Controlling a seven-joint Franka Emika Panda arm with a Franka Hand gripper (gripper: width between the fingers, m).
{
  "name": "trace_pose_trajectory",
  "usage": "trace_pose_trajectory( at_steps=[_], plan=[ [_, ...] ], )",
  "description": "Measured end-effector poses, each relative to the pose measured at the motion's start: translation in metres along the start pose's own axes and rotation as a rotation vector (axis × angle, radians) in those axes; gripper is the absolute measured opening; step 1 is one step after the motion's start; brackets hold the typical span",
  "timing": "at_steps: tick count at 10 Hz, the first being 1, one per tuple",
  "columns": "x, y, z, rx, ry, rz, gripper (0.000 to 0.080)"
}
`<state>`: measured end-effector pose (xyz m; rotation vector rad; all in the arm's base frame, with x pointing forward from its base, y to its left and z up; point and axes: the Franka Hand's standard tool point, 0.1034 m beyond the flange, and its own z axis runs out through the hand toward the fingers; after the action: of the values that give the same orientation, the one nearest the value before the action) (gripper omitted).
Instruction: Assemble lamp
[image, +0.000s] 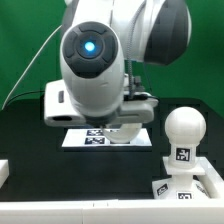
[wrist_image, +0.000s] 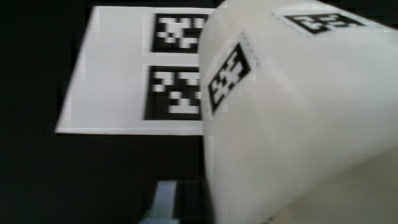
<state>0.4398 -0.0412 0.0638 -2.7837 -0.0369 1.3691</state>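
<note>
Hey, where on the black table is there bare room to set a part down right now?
Bare black table lies on the exterior view's left, between the marker board and the table's front edge. It is crowded at the exterior view's right, around the bulb on the base, and under the arm.

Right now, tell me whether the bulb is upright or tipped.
Upright. The bulb has its round head on top, its stem going straight down to the square base.

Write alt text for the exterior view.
A white robot arm reaches down over the marker board on a black table. At the exterior view's right, a round white bulb stands on its tagged stem.
</note>
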Motion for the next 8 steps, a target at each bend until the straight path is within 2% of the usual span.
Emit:
trace_pose_trajectory(
  at_steps=[1,3,4,5,7,8],
  plan=[
    [-0.004,0.015,-0.002,-0.092,-0.021,-0.055,0.0039],
    [-0.006,0.029,-0.012,-0.239,-0.041,-0.202,0.0039],
    [-0.002,0.022,-0.018,-0.366,-0.009,-0.236,0.0039],
    [-0.003,0.013,-0.014,-0.405,-0.009,-0.261,0.0039],
    [0.004,0.010,-0.016,-0.552,0.010,-0.288,0.0039],
    [0.004,0.008,-0.019,-0.636,0.021,-0.375,0.0039]
  ],
)
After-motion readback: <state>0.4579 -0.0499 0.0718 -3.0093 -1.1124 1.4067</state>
